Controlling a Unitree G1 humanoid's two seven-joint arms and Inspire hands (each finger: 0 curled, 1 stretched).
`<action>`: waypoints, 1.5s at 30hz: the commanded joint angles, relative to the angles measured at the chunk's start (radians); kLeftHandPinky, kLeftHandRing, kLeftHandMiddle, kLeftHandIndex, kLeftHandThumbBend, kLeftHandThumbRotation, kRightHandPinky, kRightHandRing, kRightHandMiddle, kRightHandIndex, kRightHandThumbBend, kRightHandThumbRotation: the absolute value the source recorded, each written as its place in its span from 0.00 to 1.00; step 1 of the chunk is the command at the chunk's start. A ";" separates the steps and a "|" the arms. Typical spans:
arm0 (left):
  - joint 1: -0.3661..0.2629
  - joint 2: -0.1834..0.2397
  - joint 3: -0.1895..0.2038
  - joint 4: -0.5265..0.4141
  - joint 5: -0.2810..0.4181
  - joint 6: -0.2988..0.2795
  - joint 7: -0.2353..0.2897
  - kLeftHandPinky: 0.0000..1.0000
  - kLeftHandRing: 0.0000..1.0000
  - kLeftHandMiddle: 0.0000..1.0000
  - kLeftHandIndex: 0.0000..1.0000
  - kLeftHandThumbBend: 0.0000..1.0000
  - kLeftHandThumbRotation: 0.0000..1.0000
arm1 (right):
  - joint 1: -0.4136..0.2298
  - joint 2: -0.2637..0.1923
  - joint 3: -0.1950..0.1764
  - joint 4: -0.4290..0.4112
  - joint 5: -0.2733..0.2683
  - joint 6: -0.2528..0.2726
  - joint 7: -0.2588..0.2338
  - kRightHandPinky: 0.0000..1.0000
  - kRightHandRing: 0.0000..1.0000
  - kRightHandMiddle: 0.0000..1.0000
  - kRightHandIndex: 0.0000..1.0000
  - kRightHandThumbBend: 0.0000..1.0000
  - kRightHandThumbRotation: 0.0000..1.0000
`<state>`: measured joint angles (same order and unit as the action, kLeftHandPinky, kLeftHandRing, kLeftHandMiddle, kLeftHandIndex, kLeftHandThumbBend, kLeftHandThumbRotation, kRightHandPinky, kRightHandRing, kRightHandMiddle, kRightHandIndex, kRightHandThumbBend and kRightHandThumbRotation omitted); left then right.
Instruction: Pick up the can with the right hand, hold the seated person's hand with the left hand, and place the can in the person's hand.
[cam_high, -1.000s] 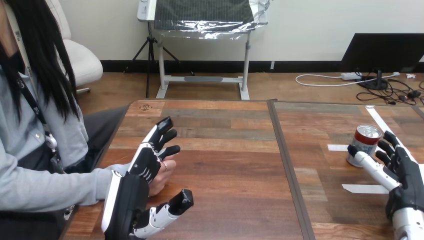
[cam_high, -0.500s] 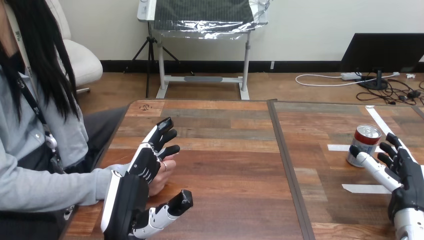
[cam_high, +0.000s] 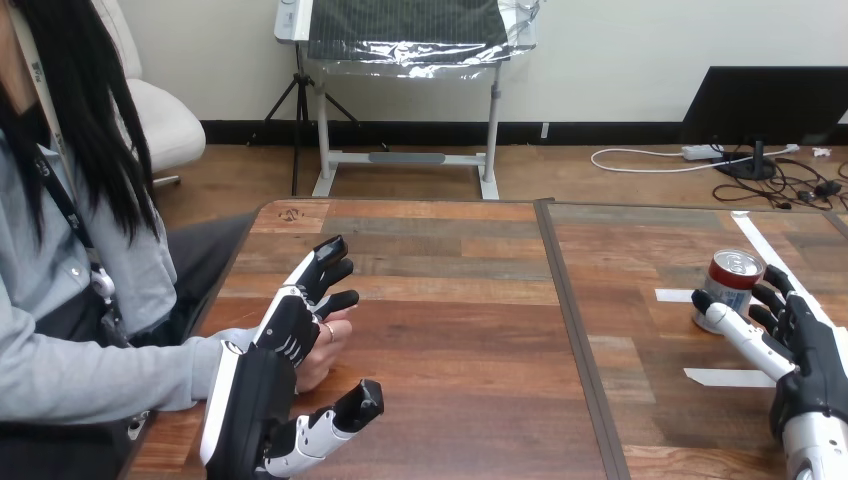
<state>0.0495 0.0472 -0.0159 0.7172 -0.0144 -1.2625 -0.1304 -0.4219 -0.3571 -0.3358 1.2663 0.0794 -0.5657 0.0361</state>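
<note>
- Two robot hands are on my screen, one at each side of the wooden table (cam_high: 450, 320).
- My left hand (cam_high: 285, 335) sits near the table's left edge, its white-shelled back toward the camera. Its fingers (cam_high: 325, 268) are straight and point away from me, and the thumb (cam_high: 350, 408) sticks out well apart from them, low and to the right.
- The person's hand (cam_high: 322, 355) reaches in from the view's left on a grey sleeve (cam_high: 100, 380). It rests on the table, below and behind my raised left hand, and a few of its fingers peek out past the palm's right edge. My fingers do not curl round it, and I call this neither touching nor a hold.
- The can (cam_high: 730, 282) stands on its base on the right half of the table, far from the person's hand.
- My right hand (cam_high: 810, 345) is at the can. Its thumb (cam_high: 735, 328) runs across the front of the can's lower part, and the fingers (cam_high: 778, 298) rise just beside its right side. Thumb and fingers are spread with the can between them, and I cannot tell whether they press on it.
- White tape strips (cam_high: 722, 377) lie flat on the wood around the can.
</note>
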 joint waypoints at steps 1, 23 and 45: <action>-0.046 0.010 0.005 -0.021 -0.001 -0.012 -0.003 0.79 0.88 0.90 0.88 0.99 0.67 | -0.096 -0.016 0.002 -0.007 0.003 -0.010 0.005 0.92 0.93 0.93 0.94 1.00 0.34; -0.048 0.016 0.009 -0.014 -0.016 -0.021 -0.015 0.78 0.88 0.90 0.87 0.99 0.66 | -0.114 -0.029 0.002 0.001 0.002 -0.004 -0.001 0.93 0.92 0.92 0.94 1.00 0.33; -0.048 0.019 0.020 -0.006 -0.003 -0.036 -0.010 0.76 0.87 0.90 0.87 0.96 0.66 | -0.155 -0.067 0.023 0.012 -0.035 0.039 -0.044 0.91 0.92 0.92 0.94 0.96 0.29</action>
<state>0.0495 0.0627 0.0024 0.7172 -0.0135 -1.2767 -0.1407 -0.4699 -0.3846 -0.3169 1.2834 0.0496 -0.5270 0.0055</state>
